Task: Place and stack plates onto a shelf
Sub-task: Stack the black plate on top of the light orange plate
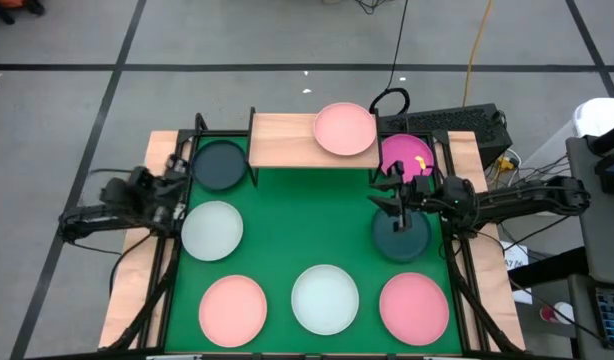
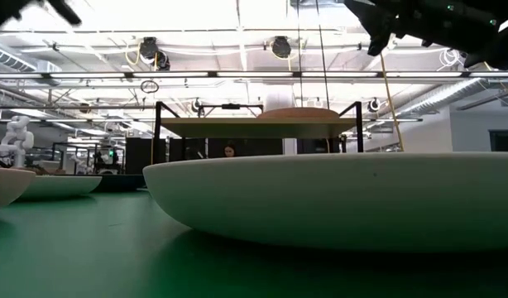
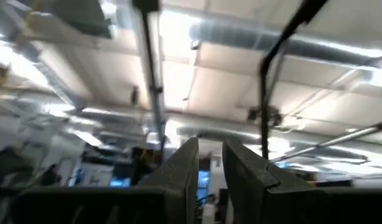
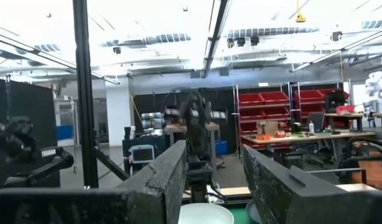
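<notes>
One pink plate already sits on the shelf. My right end effector, fingers apart and empty, hovers above the dark plate on the tabletop; next I must descend and pinch its rim. My left end effector is moving, nearly closed at the left edge.

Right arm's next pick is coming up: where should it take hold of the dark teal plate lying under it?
Probably by the raised rim, not the flat middle. The dark teal plate lies flat on the green table, so only its edge gives a pinch. The right gripper hangs over its shelf-side rim, fingers apart; come straight down there.
</notes>
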Tool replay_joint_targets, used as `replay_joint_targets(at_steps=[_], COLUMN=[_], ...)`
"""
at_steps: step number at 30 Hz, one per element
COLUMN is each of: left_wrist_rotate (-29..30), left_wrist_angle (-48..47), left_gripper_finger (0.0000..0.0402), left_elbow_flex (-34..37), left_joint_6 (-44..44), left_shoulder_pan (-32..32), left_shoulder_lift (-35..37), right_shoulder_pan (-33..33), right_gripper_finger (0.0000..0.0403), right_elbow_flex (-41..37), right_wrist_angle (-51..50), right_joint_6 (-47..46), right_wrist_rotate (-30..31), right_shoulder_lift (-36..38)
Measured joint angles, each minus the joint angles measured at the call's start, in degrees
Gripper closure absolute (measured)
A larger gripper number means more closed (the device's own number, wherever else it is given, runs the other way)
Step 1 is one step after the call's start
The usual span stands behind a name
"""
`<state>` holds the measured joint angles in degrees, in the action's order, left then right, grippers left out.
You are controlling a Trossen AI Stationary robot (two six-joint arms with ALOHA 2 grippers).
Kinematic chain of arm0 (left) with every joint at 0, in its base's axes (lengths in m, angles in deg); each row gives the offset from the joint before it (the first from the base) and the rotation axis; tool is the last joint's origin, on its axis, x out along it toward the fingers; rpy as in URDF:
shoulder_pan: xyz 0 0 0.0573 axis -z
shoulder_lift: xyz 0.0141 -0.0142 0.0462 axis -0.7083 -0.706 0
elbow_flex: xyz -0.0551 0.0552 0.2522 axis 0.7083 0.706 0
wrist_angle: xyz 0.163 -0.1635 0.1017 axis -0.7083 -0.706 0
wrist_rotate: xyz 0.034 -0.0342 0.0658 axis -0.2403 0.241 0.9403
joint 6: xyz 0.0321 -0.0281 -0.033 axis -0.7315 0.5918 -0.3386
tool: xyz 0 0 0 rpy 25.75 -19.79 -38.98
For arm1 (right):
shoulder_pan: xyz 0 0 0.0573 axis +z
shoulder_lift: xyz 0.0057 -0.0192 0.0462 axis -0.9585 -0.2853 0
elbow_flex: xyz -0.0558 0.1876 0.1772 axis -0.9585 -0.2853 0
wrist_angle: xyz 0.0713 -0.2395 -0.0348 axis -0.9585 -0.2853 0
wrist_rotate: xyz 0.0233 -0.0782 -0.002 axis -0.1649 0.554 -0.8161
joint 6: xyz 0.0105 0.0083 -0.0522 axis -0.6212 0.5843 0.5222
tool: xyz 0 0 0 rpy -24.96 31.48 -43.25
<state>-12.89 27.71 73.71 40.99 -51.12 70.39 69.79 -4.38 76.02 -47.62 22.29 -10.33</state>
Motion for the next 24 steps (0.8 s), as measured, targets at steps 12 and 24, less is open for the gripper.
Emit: replay_joint_targets(at_steps=[12,24], left_wrist_rotate=[13.43,29.65], left_wrist_angle=[-50.9,-105.48], left_gripper_finger=[0.0324,0.0324], left_elbow_flex=[-36.58,-53.15], left_joint_6=[-8.6,11.01], left_shoulder_pan=[1.81,2.67], left_shoulder_lift=[-24.17,-48.47], right_shoulder_pan=[0.0,0.0], right_gripper_finger=[0.0261,0.0261], right_elbow_flex=[0.0,0.0], right_wrist_angle=[-0.02,-0.5], right_joint_6=[0.56,-0.82], right_wrist_rotate=[0.0,0.02], right_shoulder_lift=[0.0,0.0])
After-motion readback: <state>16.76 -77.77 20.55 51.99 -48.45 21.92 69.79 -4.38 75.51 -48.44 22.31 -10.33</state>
